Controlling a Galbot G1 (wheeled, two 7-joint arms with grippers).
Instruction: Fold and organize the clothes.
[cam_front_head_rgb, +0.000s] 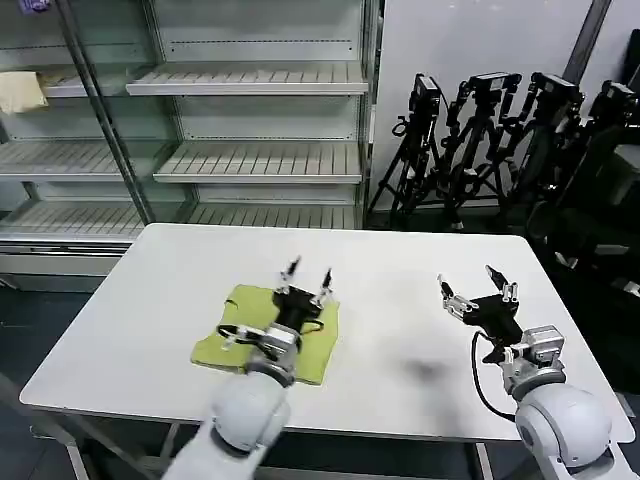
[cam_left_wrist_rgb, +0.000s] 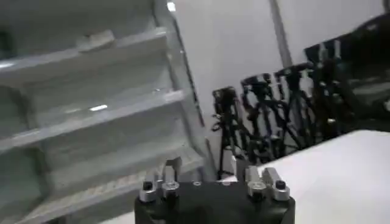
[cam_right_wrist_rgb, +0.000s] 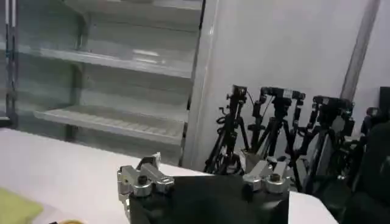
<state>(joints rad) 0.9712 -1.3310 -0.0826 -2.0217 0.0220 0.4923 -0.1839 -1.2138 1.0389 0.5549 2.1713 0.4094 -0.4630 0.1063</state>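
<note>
A white bench with rounded corners stands in front of a big empty shelf rack and a plain pale wall. To the right of the rack, a bunch of black tripods lean together on the floor. A pale cream cloth lies on one shelf at the far left. No words or brand names can be read anywhere. The T-shirt is lime yellow-green and lies on the bench, on the robot's left side and near the front edge. It is folded into a small, nearly square pad with soft, slightly wavy edges. Its neck label is too small to make out. The left end effector hangs over the T-shirt, with its two fingers spread apart and pointing up toward the rack, holding nothing. The right end effector is up above the bare right side of the bench, well apart from the T-shirt, and its fingers are spread wide too and hold nothing. There is lots of open white bench all around the T-shirt, most of all at the back and between the two arms. In the right wrist view, a corner of the T-shirt peeks in low at the side.
</note>
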